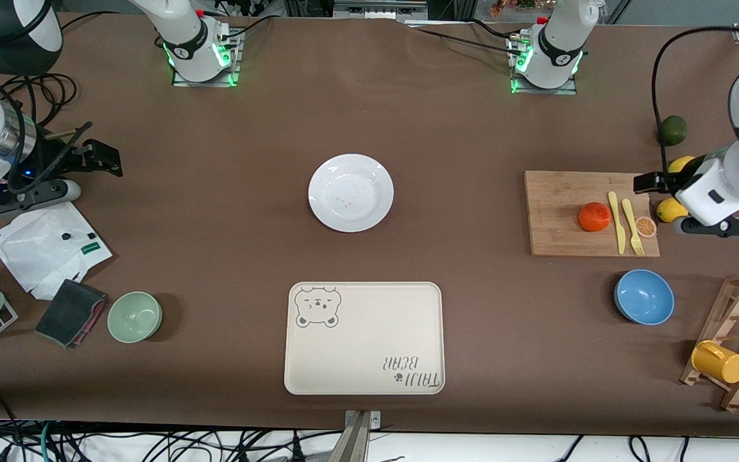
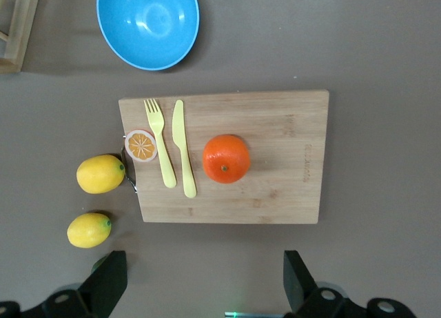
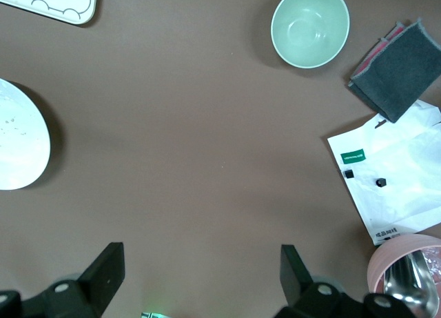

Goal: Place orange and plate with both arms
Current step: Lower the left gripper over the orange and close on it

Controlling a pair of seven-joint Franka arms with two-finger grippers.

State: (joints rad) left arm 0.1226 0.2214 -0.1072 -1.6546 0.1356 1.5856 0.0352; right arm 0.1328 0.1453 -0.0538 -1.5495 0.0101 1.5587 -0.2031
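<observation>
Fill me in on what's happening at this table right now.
Nothing is being handled yet. The orange sits on the wooden cutting board beside a yellow knife and fork, toward the left arm's end of the table. The left gripper hangs open over the table beside that board. The white plate lies mid-table, with the bear-print tray nearer the front camera. The right gripper hangs open over bare table at its own end, touching nothing.

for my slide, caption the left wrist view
Open left gripper above a cutting board holding an orange.
</observation>
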